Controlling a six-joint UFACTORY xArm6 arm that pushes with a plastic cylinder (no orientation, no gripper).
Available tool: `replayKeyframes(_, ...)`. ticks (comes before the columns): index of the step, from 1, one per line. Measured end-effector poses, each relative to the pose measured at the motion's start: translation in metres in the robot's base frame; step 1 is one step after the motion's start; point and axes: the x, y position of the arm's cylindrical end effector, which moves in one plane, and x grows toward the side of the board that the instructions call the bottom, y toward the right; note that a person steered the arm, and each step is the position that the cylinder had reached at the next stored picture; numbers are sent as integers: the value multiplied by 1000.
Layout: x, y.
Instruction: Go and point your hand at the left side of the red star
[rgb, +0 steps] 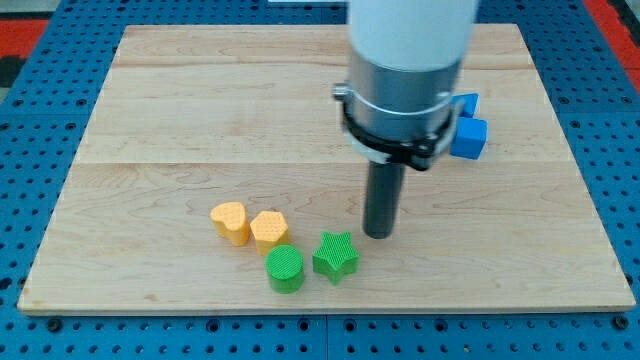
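No red star shows in the camera view; the arm's wide body hides part of the board's upper right. My tip (379, 234) rests on the wooden board (180, 110) right of centre, low down. The green star (336, 256) lies just below and left of the tip, a small gap apart. The green cylinder (285, 268) sits left of the green star. Two yellow blocks, a heart shape (231, 222) and a hexagon-like one (268, 231), lie further left, touching each other.
Two blue blocks sit at the view's right behind the arm: a cube (469, 138) and a partly hidden one (467, 103) above it. The board is ringed by a blue perforated table (40, 70).
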Motion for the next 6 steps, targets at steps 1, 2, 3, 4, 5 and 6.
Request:
replayKeyframes(1, 31, 46)
replayKeyframes(2, 64, 12)
replayKeyframes(3, 63, -42)
replayKeyframes(4, 27, -39)
replayKeyframes(5, -32, -39)
replayKeyframes(6, -76, -40)
